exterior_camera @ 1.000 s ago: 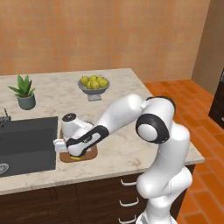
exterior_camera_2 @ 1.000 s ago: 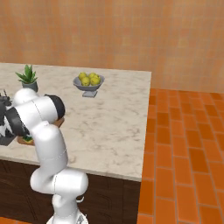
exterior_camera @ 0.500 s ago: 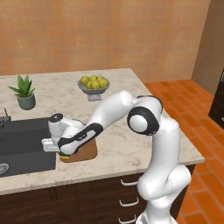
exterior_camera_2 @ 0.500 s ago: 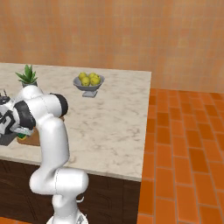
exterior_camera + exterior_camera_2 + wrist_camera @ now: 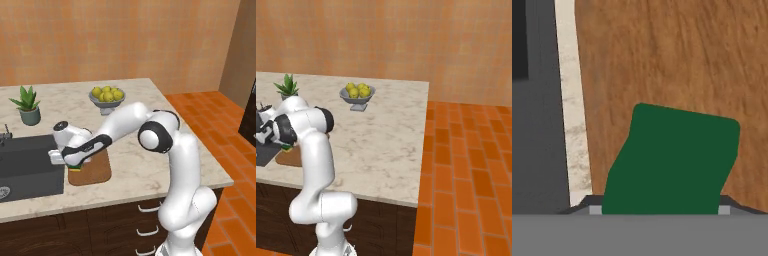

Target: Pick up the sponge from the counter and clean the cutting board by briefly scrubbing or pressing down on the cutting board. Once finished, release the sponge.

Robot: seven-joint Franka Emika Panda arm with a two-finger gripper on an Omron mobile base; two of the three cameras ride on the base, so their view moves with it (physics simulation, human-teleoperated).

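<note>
While the counter (image 5: 145, 165) stretched wide under everything, with the dark sink (image 5: 25, 162) set into it on one side, the arm reached low across it toward the cutting board (image 5: 95, 170), which lay just beside the sink's edge. Over the board's sink-side end hung the gripper (image 5: 75, 162), its jaws clenched on the sponge (image 5: 672, 160). From the hand camera the sponge's green top sat between the fingertips with brown wood grain directly beyond it, so the sponge was over the board rather than the stone. Whether it actually pressed on the wood could not be told. By my judgement the pickup was done and the scrubbing was under way or about to start. Left to do were finishing the press or rub and then letting the sponge go.
</note>
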